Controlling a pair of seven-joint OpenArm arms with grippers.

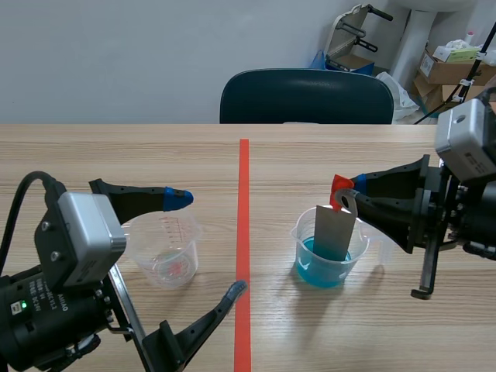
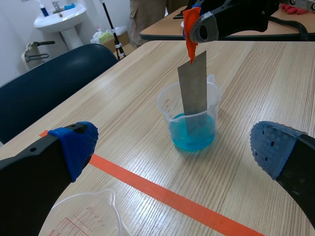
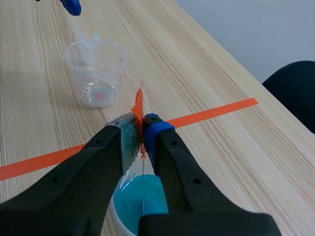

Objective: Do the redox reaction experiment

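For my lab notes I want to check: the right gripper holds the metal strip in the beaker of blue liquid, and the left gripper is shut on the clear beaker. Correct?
Not quite: the left gripper is open, its fingers wide apart and not closed on the clear beaker, as the left wrist view shows. The rest is right.

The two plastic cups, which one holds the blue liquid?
The cup under the right claw, with the metal strip standing in it; the other cup shows no blue.
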